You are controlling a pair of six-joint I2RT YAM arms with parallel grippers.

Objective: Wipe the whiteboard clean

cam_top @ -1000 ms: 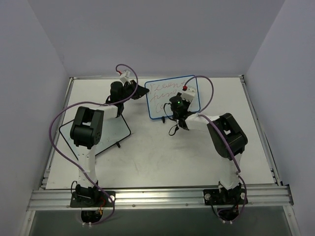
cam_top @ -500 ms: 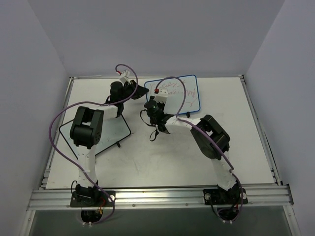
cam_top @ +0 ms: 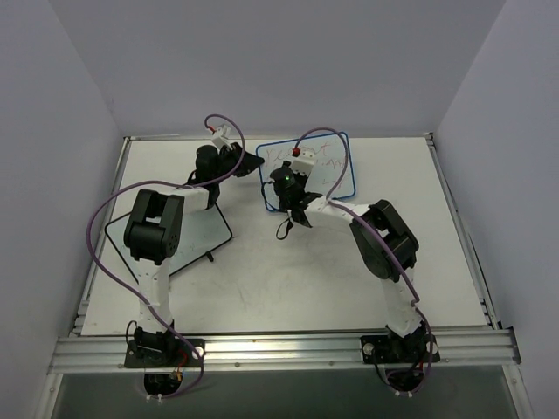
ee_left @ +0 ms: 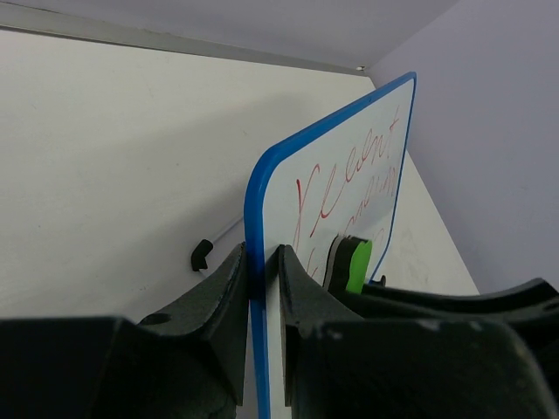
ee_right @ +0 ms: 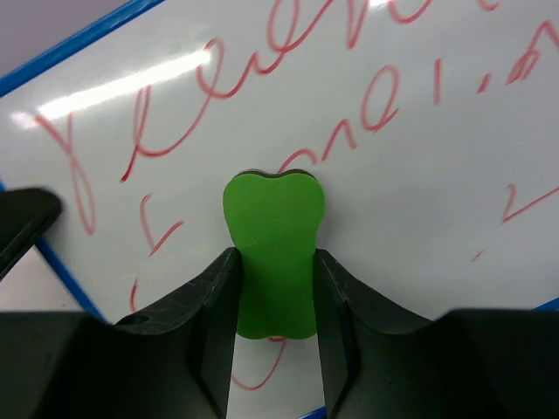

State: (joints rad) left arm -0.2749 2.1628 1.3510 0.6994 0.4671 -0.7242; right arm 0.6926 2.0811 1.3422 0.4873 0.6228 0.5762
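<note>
The whiteboard, blue-framed with red writing, stands upright at the back of the table. My left gripper is shut on its left edge; in the left wrist view the blue frame sits pinched between the fingers of the left gripper. My right gripper is shut on a green eraser, which is pressed flat against the whiteboard in its lower left part, over red strokes. The eraser also shows beside the left fingers. One small black foot rests on the table.
A black-framed board lies flat on the table's left half, under the left arm. Purple cables loop above both wrists. The table's metal rim runs along the front, and grey walls close in on three sides.
The right gripper swept the eraser left across the board, then came back slightly to the right. The left gripper kept still on the frame.
</note>
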